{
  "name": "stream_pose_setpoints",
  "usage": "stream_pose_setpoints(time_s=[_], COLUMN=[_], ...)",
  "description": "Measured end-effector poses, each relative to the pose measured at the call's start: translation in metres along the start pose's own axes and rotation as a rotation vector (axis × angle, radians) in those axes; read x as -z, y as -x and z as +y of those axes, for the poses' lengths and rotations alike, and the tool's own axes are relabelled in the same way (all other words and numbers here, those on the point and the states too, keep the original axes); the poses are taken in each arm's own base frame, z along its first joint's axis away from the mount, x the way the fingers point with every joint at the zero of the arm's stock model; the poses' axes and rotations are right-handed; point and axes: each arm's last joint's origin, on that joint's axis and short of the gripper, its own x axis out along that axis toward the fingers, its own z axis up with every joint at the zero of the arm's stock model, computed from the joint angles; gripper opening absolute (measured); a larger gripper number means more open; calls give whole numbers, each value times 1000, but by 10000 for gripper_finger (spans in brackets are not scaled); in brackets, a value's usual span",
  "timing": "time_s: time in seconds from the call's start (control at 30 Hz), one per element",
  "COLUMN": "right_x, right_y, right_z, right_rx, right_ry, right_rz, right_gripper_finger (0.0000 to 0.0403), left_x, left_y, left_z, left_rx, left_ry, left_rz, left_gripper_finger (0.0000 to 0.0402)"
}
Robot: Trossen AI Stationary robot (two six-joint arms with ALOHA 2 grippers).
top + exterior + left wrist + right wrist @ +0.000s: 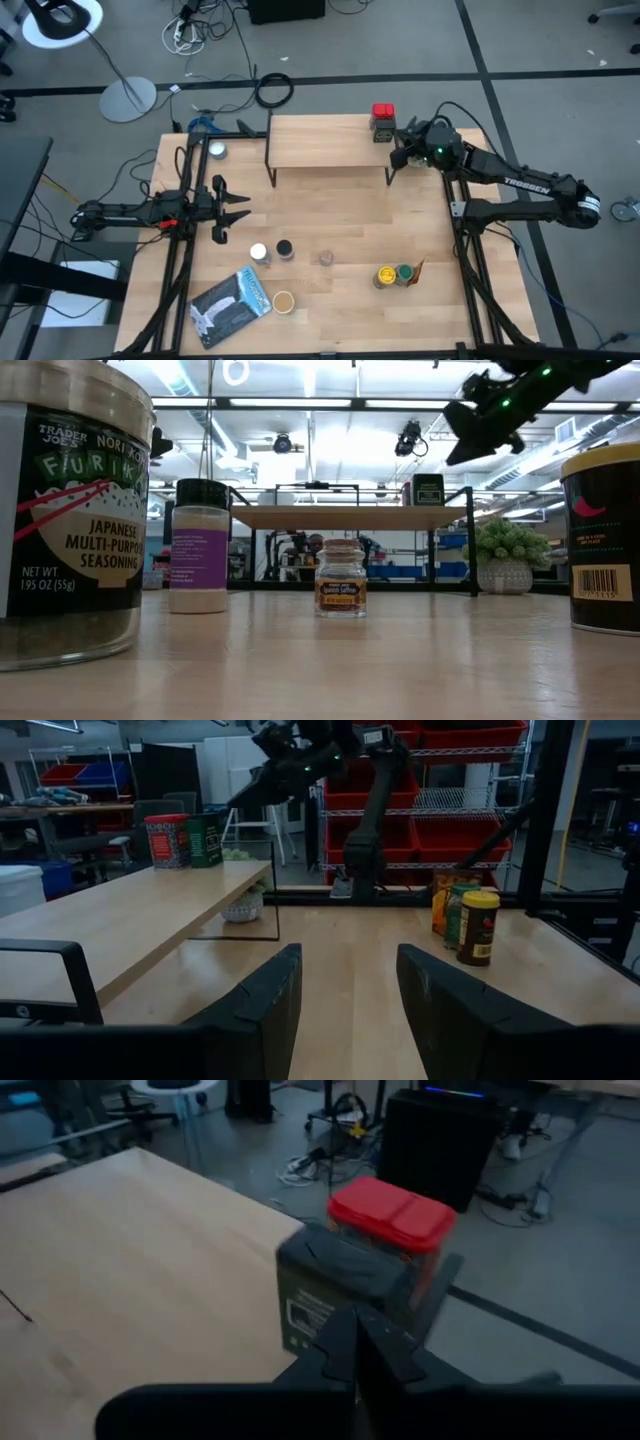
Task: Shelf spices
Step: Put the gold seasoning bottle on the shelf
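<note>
The shelf (320,140), a light wood board on black legs, stands at the table's far side. On its right end a red-lidded tin (383,112) and a dark green tin (320,1295) stand side by side. My right gripper (355,1335) is shut and hovers just right of and above these tins, clear of them (455,450). Several more spices stand on the near half of the table: a white-lidded (258,252), a black-lidded (285,249), a small (326,258), a yellow-lidded (386,275), a green-lidded (404,272) and a tan-lidded jar (283,301). My left gripper (240,208) waits open at the left edge.
A silver-blue pouch (232,305) lies at the near left. A small potted plant (505,555) sits just right of the shelf's right end. A round white-topped thing (216,151) stands left of the shelf. Most of the shelf's top is bare.
</note>
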Motion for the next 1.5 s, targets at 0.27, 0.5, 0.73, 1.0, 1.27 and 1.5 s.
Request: stream_pose_setpoints(time_s=[0.27,0.5,0.73,1.0,1.27,1.5], right_x=[16,33,43,52,62,68], right_y=[44,63,73,73,65,60], right_z=[-2,5,27,72,105,116], right_rx=[-56,-148,-274,-401,-450,-452], right_ry=[-67,-57,-33,43,71,96], right_rz=[91,201,253,257,240,242], right_gripper_finger=[0,0,0,0,0,2], left_x=[-2,-3,-3,-3,-3,-3], left_y=[0,0,0,0,0,0], left_z=[0,0,0,0,0,0], left_rx=[-1,-5,-5,-5,-5,-4], left_ry=[3,5,6,5,5,5], left_rz=[-18,-36,-36,-36,-36,-36], left_gripper_finger=[170,170,170,170,170,170])
